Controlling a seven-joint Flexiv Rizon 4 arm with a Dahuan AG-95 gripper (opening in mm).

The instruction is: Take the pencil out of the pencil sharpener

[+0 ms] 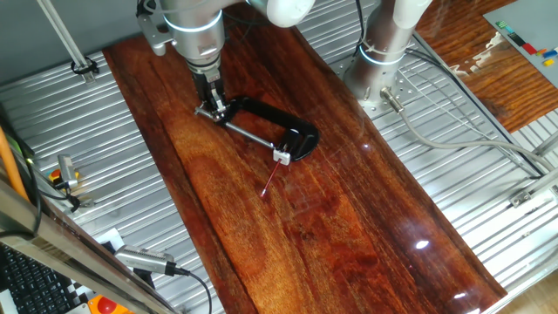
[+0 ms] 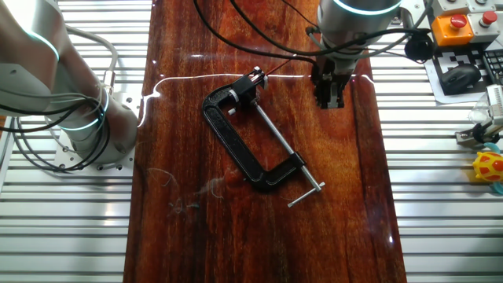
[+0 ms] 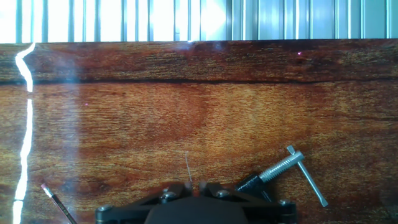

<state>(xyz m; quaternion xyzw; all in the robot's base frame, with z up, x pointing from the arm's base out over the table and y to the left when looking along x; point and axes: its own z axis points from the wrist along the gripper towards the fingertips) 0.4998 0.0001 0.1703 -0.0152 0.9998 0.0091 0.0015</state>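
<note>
The pencil [image 1: 270, 180] is a thin red stick lying on the wooden board. One end sits in the tiny white pencil sharpener [image 1: 281, 157], which is held in the jaw end of a black C-clamp [image 1: 277, 118]. In the hand view, only the pencil's free end [image 3: 55, 199] shows, at the bottom left. The sharpener [image 2: 256, 75] also shows in the other fixed view. My gripper [image 1: 213, 98] hangs above the board beside the clamp's screw handle [image 3: 303, 171]. Its fingers are together and hold nothing, well apart from the pencil. It also shows in the other fixed view [image 2: 330, 93] and the hand view [image 3: 195, 185].
The clamp's silver screw rod [image 2: 277, 137] runs across the board. Ribbed metal table surface [image 1: 96, 148] surrounds the wooden board [image 1: 349, 227]. The robot base [image 2: 82, 118] and cables stand beside it. A red button box [image 2: 452, 27] and small objects lie at the far right.
</note>
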